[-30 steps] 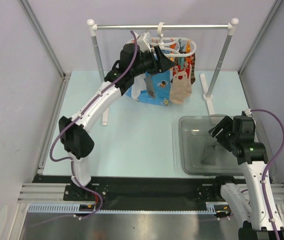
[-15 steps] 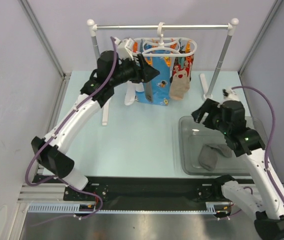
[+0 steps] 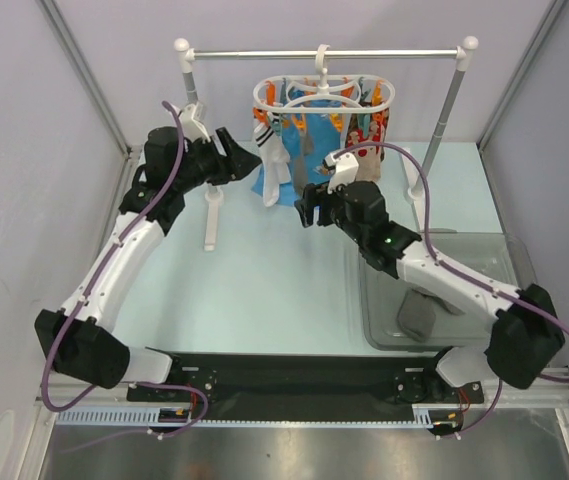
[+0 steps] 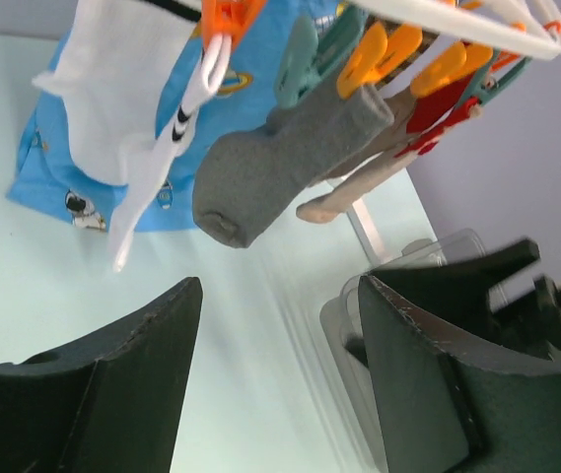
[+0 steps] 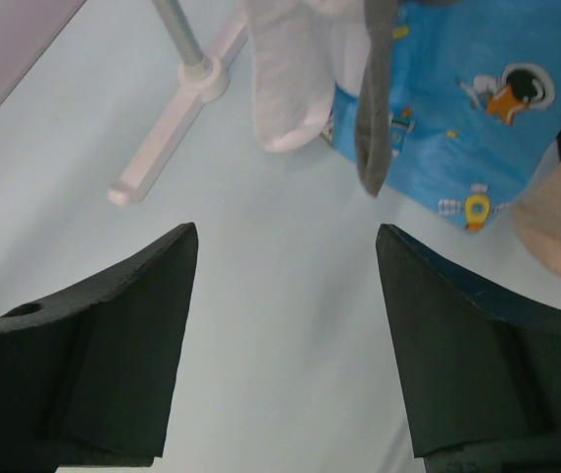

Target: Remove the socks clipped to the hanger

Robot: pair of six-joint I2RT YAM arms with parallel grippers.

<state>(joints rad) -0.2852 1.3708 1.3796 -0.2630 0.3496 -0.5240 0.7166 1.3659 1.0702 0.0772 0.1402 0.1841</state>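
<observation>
The white hanger (image 3: 324, 95) hangs from the rail with socks on its orange clips. In the left wrist view a grey sock (image 4: 290, 163), a white sock (image 4: 122, 89) with black marks and a beige sock (image 4: 354, 192) dangle above and ahead of my open, empty left gripper (image 4: 280, 286). My left gripper (image 3: 249, 160) sits just left of the hanger. My right gripper (image 3: 309, 205) is below the hanger's front, open and empty (image 5: 285, 232), with a white sock (image 5: 285, 89) and the grey sock (image 5: 374, 108) hanging just beyond its fingertips. Another grey sock (image 3: 419, 318) lies in the tray.
A blue cartoon-print cloth (image 3: 299, 180) hangs among the socks. The silver rail (image 3: 324, 52) stands on two white-footed posts; the left foot (image 5: 167, 133) is near my left gripper. A clear plastic tray (image 3: 464, 250) sits at the right front.
My left arm has drawn back from the hanger to its left. My right arm has swung from over the tray up to the hanger's front. Both grippers have opened a little wider.
</observation>
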